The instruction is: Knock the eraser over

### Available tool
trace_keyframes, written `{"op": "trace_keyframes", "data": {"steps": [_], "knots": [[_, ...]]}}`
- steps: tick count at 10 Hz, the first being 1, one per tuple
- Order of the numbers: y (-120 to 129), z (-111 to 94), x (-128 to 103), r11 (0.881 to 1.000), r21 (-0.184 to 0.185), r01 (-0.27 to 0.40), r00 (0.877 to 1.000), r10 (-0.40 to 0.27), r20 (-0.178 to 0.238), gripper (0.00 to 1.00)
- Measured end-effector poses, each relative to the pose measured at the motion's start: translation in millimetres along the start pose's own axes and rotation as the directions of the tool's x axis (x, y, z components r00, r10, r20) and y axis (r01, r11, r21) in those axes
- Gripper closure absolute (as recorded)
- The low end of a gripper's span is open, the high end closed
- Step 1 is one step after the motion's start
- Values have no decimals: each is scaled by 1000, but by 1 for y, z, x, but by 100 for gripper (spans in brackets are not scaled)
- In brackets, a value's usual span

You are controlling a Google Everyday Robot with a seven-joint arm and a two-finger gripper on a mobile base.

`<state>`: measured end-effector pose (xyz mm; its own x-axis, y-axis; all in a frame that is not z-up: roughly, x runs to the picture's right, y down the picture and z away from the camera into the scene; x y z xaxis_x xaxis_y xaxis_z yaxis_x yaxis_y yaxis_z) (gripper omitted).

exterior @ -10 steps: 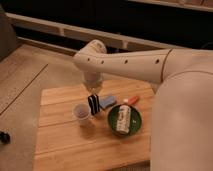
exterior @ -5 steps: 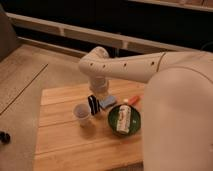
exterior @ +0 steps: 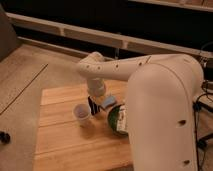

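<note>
The white arm [exterior: 150, 85] reaches in from the right and bends down over the middle of the wooden worktop [exterior: 65, 140], closer to its far edge than its near one. The gripper [exterior: 96, 99] hangs at the end of the wrist, pointing down. It sits right above the eraser [exterior: 93, 106]. The wrist hides the gripper's tip, so I cannot tell whether it touches the eraser.

The eraser stands upright, a thin dark block, about mid-worktop. Its top meets the underside of the gripper in this view. Its base rests on the wood.

A white cup [exterior: 82, 114] stands just beside the eraser, on the side toward the left edge. It looks close enough to touch, though I cannot tell. A light-blue block [exterior: 108, 102] lies flat just on the eraser's other side, toward the right edge. A green bowl [exterior: 116, 119] sits near the right edge, partly behind the arm.
</note>
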<state>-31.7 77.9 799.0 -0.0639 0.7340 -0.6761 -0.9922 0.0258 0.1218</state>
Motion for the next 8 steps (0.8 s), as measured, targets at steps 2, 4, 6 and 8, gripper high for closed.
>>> {"op": "trace_keyframes", "data": {"steps": [2, 4, 6, 8], "knots": [[8, 11, -13, 1000, -2, 10, 1000, -10, -7, 100], [27, 8, -35, 998, -54, 42, 998, -39, 58, 100], [58, -9, -60, 983, -153, 105, 981, -77, 176, 100], [78, -29, -73, 963, -209, 172, 957, -112, 269, 100]]}}
